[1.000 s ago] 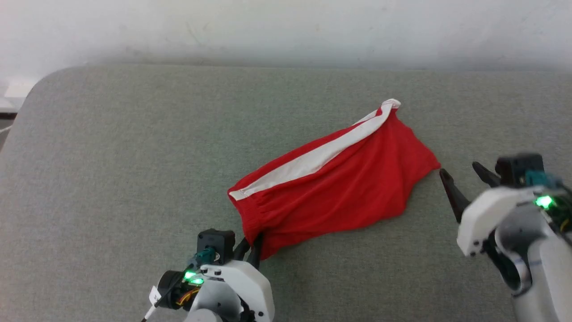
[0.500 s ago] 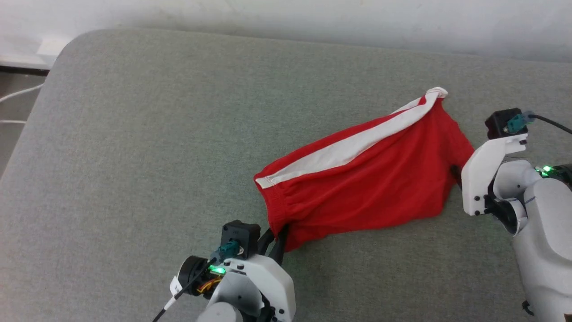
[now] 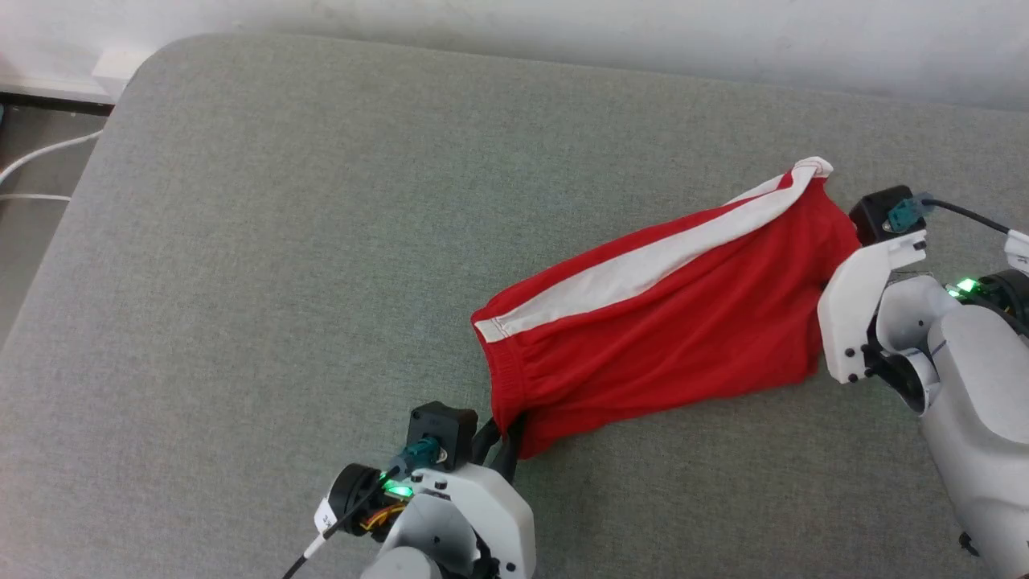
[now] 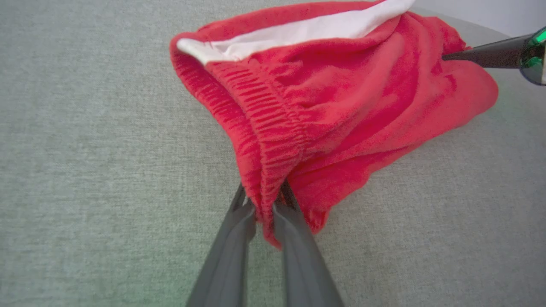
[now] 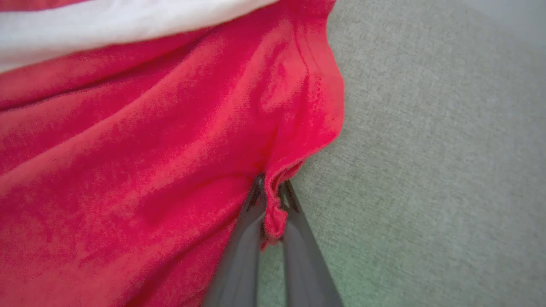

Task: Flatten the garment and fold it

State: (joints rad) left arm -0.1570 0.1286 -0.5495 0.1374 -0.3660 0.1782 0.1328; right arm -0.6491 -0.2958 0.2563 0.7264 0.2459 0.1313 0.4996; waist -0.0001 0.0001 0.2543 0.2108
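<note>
The garment (image 3: pixel 667 330), red shorts with a wide white side stripe, lies bunched on the grey cushion, running from lower left to upper right in the head view. My left gripper (image 3: pixel 502 434) is shut on the gathered waistband (image 4: pixel 264 140) at the garment's near left end; the left wrist view shows the left gripper (image 4: pixel 264 200) with the fabric pinched between its fingers. At the garment's right edge my right gripper (image 5: pixel 271 192) is shut on a fold of the red cloth (image 5: pixel 170 149). The white right wrist housing (image 3: pixel 852 322) hides those fingers in the head view.
The grey fabric surface (image 3: pixel 321 241) reaches a rounded corner at the upper left, with a pale wall behind. White cables (image 3: pixel 40 161) lie on the floor beyond the left edge. One dark finger of the right gripper (image 4: pixel 486 53) crosses the left wrist view's upper right.
The right gripper has moved in from the right to the garment's right edge and shut on the cloth. The head camera has shifted. The left gripper has kept its hold.
</note>
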